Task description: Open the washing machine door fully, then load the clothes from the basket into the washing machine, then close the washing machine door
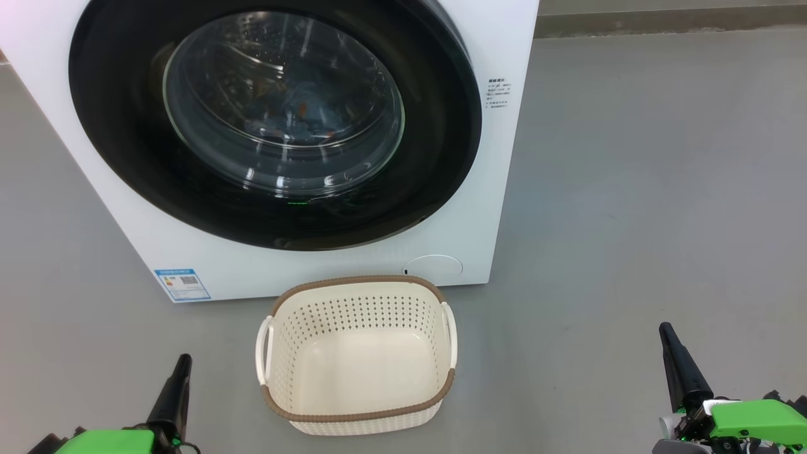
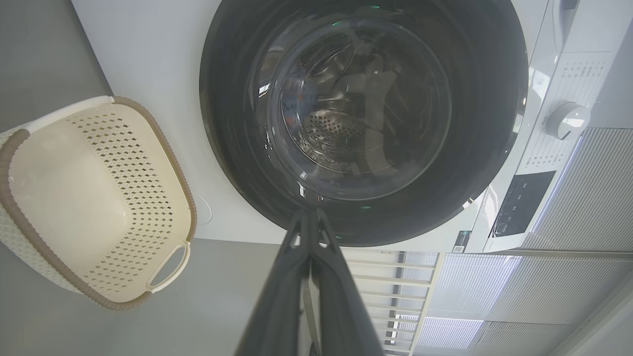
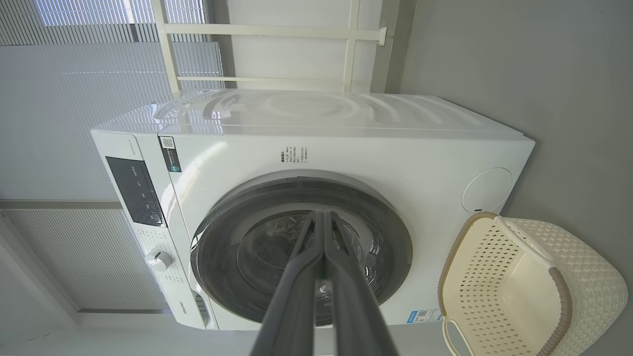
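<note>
Clothes (image 1: 296,116) sit behind the closed washing machine door (image 1: 113,126); basket (image 1: 353,282) empty. Task looks finished; no further move seems needed. Left gripper (image 1: 183,360) and right gripper (image 1: 666,329) jaws pressed together, empty.

Laundry corner of a plain room: white washer (image 3: 346,143) on grey floor (image 1: 630,157), blinds (image 3: 74,99) behind it, basket (image 1: 359,279) before it

Grey floor (image 1: 630,189), white window blinds (image 3: 74,99)

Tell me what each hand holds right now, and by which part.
Nothing is held. The left hand and the right hand are both shut on nothing, apart from the empty basket.
</note>
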{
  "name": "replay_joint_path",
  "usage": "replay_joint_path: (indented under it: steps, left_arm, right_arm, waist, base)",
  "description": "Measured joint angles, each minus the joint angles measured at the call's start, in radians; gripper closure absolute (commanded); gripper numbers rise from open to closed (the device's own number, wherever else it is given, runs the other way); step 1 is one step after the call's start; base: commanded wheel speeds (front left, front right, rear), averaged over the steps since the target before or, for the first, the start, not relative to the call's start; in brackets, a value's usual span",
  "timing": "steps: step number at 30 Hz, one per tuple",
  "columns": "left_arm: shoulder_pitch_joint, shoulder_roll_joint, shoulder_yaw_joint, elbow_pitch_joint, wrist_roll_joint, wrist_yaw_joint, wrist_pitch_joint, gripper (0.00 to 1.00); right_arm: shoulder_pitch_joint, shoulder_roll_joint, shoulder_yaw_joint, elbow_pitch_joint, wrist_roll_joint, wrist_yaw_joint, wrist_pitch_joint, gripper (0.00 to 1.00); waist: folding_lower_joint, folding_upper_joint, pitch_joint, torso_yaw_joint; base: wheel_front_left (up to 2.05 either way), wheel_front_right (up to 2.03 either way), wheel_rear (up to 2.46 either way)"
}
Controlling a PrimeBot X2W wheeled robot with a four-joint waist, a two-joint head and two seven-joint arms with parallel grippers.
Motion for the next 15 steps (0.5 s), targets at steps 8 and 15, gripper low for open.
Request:
replay_joint_path:
  steps: [8, 15]
  left_arm:
    - [0.000, 0.000, 0.000, 0.000, 0.000, 0.000, 0.000, 1.00]
    - [0.000, 0.000, 0.000, 0.000, 0.000, 0.000, 0.000, 1.00]
  right_arm:
    - [0.000, 0.000, 0.000, 0.000, 0.000, 0.000, 0.000, 1.00]
    - [0.000, 0.000, 0.000, 0.000, 0.000, 0.000, 0.000, 1.00]
  waist:
    - [0.0000, 0.0001, 0.000, 0.000]
    - [0.0000, 0.0000, 0.000, 0.000]
  base:
    - [0.00, 0.00, 0.00]
    - [0.00, 0.00, 0.00]
